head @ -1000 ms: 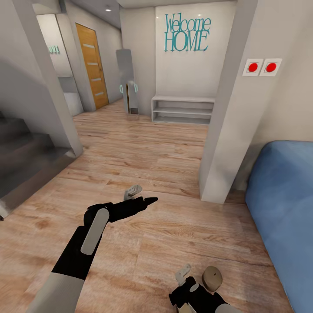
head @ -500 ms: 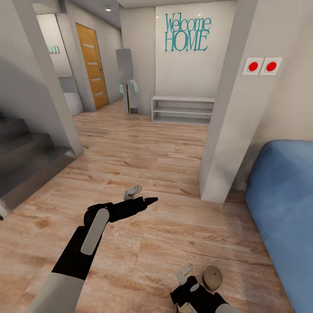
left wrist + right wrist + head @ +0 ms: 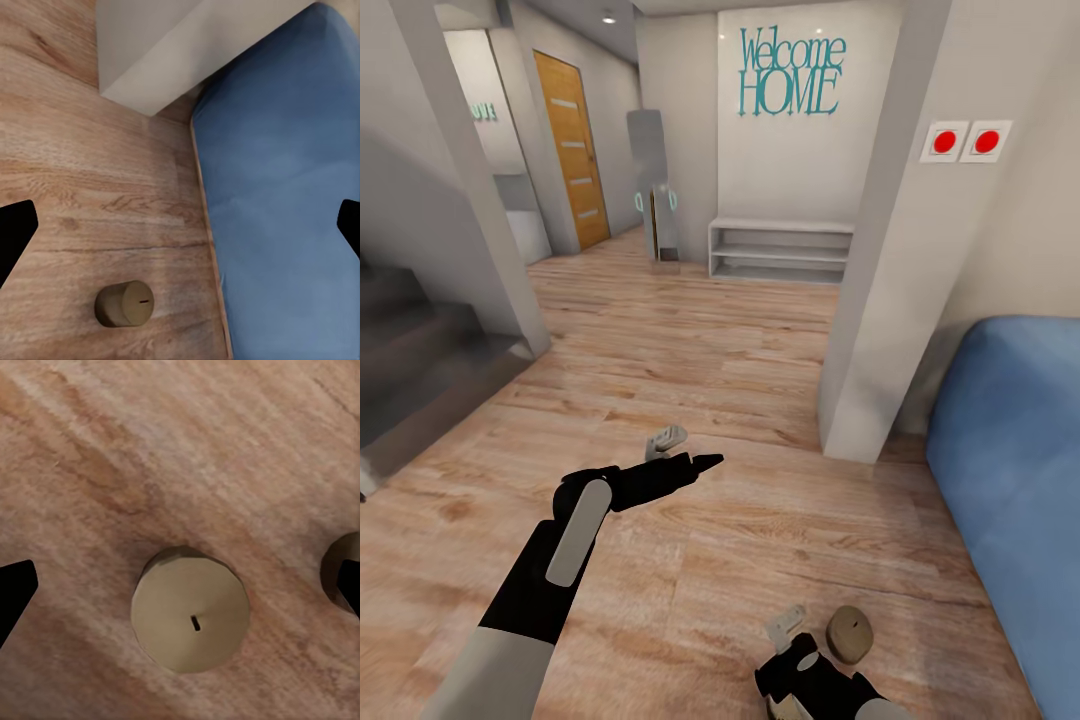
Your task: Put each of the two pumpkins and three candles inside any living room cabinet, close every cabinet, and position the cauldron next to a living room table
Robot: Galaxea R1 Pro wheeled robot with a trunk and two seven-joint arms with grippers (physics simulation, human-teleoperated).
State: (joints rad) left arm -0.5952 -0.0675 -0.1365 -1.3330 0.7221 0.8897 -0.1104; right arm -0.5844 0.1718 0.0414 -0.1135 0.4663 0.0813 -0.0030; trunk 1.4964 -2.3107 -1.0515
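From the head camera I had the left gripper (image 3: 682, 452) stretched out over the wooden floor (image 3: 690, 340), its jaws spread wide and holding nothing; in the left wrist view both dark fingertips (image 3: 16, 236) sat at opposite edges with bare floor and sofa between them. The right gripper (image 3: 792, 640) was low at the bottom edge of my head view, released as well, its tips (image 3: 15, 596) far apart in its wrist camera. A candle (image 3: 849, 634) stood upright on the floor just beside that gripper, close to the blue sofa (image 3: 1010, 480). Looking straight down through the right wrist camera, I saw the candle (image 3: 190, 619) top-on, wick at centre, lying between the open fingers but touching neither. A second tan rounded shape (image 3: 339, 570) showed near one fingertip; I could not tell what it was. The white pillar (image 3: 880, 300) stood beside the sofa.
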